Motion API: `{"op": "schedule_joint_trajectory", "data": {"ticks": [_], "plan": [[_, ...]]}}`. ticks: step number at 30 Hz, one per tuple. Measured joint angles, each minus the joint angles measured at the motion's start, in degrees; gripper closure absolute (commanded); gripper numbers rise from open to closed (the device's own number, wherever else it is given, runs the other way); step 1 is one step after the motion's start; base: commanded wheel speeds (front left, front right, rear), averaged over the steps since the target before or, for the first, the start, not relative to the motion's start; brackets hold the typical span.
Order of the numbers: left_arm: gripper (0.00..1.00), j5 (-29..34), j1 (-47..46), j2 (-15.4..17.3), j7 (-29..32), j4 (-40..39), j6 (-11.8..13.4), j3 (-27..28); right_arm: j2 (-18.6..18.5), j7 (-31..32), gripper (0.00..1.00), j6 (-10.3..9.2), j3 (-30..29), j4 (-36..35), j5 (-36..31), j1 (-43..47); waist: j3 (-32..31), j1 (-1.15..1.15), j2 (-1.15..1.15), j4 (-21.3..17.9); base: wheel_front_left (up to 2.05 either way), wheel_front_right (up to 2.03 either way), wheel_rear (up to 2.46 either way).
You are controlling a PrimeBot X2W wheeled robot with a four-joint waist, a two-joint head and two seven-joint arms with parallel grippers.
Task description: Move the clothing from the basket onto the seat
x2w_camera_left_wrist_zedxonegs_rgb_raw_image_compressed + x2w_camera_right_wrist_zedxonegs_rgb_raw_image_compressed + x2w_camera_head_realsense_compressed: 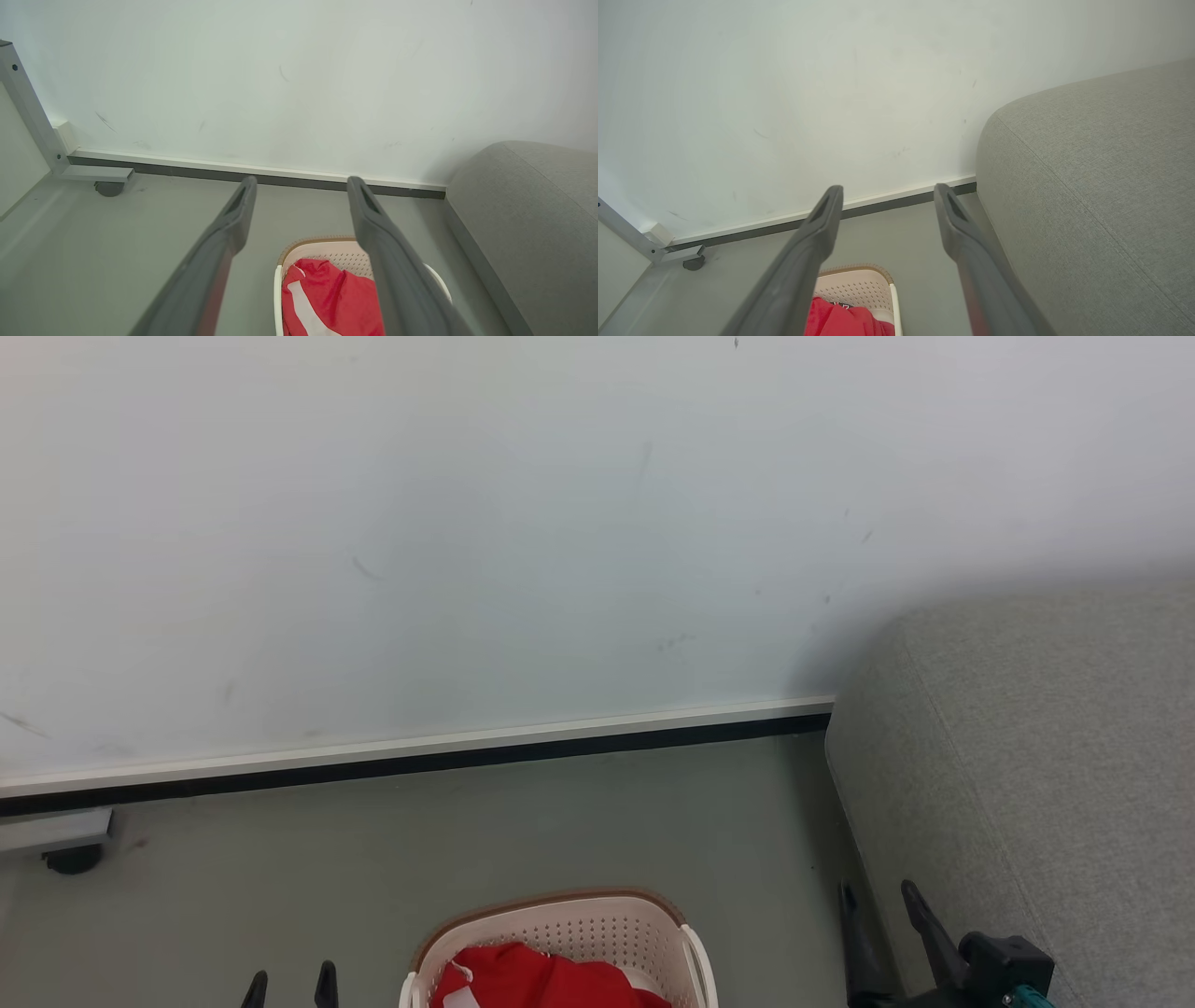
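The cream basket [569, 919] with a brown rim stands on the floor at the bottom centre of the head view, and red clothing [541, 980] with white trim lies inside it. The grey seat [1046, 756] rises at the right, beside the basket. My left gripper [289, 985] shows its two fingertips left of the basket, open and empty. My right gripper [878, 905] stands open between the basket and the seat's edge. In the left wrist view the basket [327, 249] and clothing [327, 298] lie below the open gripper [301, 186]. The right wrist view has the seat [1101, 177] at right, the basket [854, 284] below the gripper [887, 193].
A white wall [467, 523] with a pale skirting strip and dark band [420, 756] runs behind the basket. A grey metal frame foot on a caster [70, 854] stands at the far left by the wall. Grey floor [607, 821] lies between basket and wall.
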Motion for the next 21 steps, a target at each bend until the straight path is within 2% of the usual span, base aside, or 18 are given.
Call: {"op": "schedule_joint_trajectory", "data": {"ticks": [8,10,16,21], "plan": [[0.0,0.9,-0.5,-0.1,0.0,1.8,-1.0,1.1,0.0,0.0,0.0,0.0,0.7,-0.8,0.1,-0.8,0.9,0.0,0.0,-0.6,0.0,0.0,0.0],[0.0,1.8,-1.1,-0.1,0.0,2.3,-0.5,0.4,0.0,0.0,0.0,0.0,1.0,-1.1,0.1,-0.8,1.4,0.0,0.0,-1.0,0.0,0.0,0.0],[0.0,2.3,-4.4,-0.5,-0.1,5.8,2.6,-3.5,0.0,0.0,0.0,0.0,1.0,-2.9,-0.7,-0.9,4.0,0.0,0.0,-2.5,0.0,0.0,0.0],[0.0,1.1,-11.3,-0.7,2.0,10.0,2.0,-9.0,0.0,0.9,0.0,0.0,-0.1,-8.7,-1.7,-1.8,8.5,0.01,0.0,-3.7,0.0,0.0,0.0]]}}
